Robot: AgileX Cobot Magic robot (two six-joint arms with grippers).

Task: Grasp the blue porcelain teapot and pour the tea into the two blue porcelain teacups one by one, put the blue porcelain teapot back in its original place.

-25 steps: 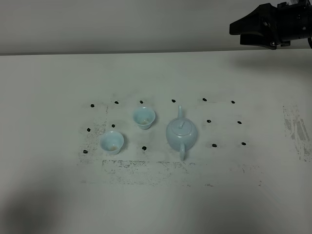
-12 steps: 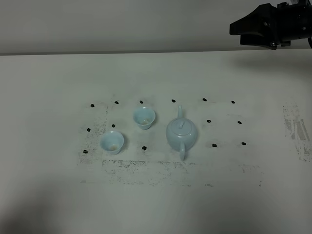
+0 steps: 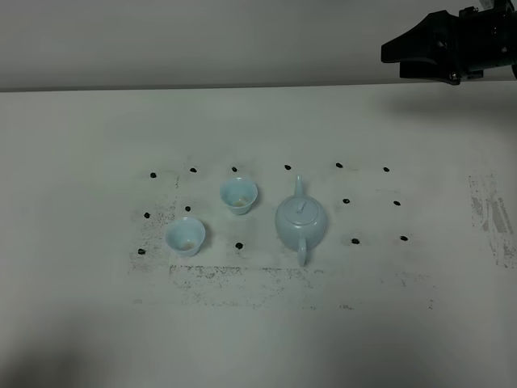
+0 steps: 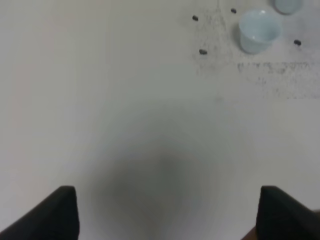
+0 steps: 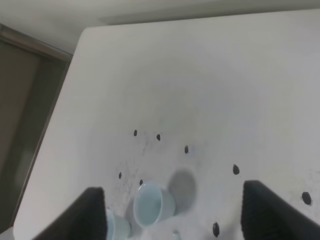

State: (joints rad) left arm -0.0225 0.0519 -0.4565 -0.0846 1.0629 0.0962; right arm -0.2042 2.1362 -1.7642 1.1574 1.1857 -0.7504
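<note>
Exterior high: the blue porcelain teapot [image 3: 301,222] stands upright near the middle of the matte white table [image 3: 81,145]. It is glossy and round-bellied, with its knobbed lid on, its loop handle toward the camera and its thin spout pointing away. Left of it stand 2 small flared cups, the far teacup [image 3: 239,195] and the near teacup [image 3: 186,236]. Black dots [image 3: 346,200] and grey scuffs mark the tabletop. The black right arm [image 3: 452,44] hangs before a plain pale wall.

Left wrist: the left gripper [image 4: 167,215] is spread wide and empty over bare table.

Right wrist: the right gripper [image 5: 172,200] is spread wide and empty, high above both cups.
</note>
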